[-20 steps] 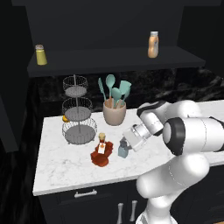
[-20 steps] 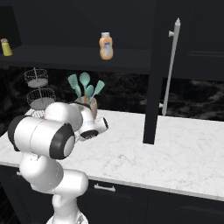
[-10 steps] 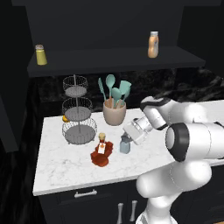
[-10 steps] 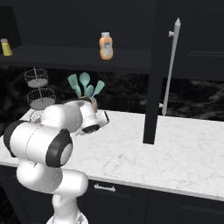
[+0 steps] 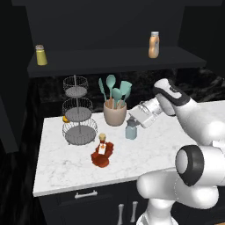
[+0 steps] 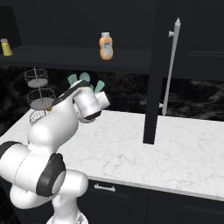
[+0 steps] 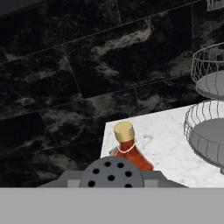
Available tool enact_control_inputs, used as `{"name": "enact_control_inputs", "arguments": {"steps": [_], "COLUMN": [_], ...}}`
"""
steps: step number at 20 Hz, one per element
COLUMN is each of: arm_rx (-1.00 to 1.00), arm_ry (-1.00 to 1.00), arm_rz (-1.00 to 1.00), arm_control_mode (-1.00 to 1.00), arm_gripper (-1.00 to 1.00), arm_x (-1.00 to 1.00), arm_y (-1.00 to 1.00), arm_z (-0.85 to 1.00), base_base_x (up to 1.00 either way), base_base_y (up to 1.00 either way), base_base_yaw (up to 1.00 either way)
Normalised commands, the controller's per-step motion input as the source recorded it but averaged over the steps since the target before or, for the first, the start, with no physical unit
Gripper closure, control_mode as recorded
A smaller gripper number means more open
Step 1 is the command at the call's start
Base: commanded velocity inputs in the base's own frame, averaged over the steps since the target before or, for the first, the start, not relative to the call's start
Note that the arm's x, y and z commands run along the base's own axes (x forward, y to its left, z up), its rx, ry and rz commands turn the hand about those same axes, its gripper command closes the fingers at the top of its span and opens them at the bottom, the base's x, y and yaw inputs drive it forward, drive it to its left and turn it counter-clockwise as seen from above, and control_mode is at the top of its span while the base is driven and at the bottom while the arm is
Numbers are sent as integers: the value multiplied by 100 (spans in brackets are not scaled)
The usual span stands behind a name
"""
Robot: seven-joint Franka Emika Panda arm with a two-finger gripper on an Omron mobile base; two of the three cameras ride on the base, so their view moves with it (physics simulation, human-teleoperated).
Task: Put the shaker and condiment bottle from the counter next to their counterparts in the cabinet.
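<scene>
Since both loose items belong up beside their twins, here is how things stand:

Shaker: the pale teal shaker [image 5: 131, 129] is held in the gripper, lifted off the desk [image 5: 70, 169], at the centre of the left base frame, just right of the utensil crock [image 5: 115, 115]; in the hand view its grey perforated cap [image 7: 111, 171] sits at bottom centre.

Condiment bottle: the dark red condiment bottle [image 5: 102, 152] stands lower left of the shaker, near the desk's front; the hand view shows it just beyond the cap [image 7: 128, 148].

Gripper: the gripper [image 5: 133, 119] holds the shaker's top, slanting in from the right, which I take as lifting it.

Fingers: I cannot tell how far apart they are, though they hold the shaker; the wrist hides them.

Counterparts: the yellow shaker [image 5: 41, 55] sits upper left on the cabinet shelf [image 5: 110, 63], the orange bottle [image 5: 154, 45] upper right, marking where each item goes.

Tiered basket: the wire stand [image 5: 78, 114] sits left of the crock, clear of the reach.
</scene>
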Motion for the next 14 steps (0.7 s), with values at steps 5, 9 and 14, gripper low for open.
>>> {"name": "enact_control_inputs", "arguments": {"steps": [5, 9, 14], "arm_rx": [-3, -2, 0], "arm_ry": [0, 2, 8], "arm_rz": [0, 0, 0], "arm_control_mode": [-100, -100, -100], "arm_gripper": [100, 100, 100], "arm_x": [-7, -7, 0], "arm_y": [0, 0, 0], "arm_z": [100, 100, 100], "base_base_x": [0, 0, 0], "base_base_y": [0, 0, 0], "base_base_yaw": [0, 0, 0]}}
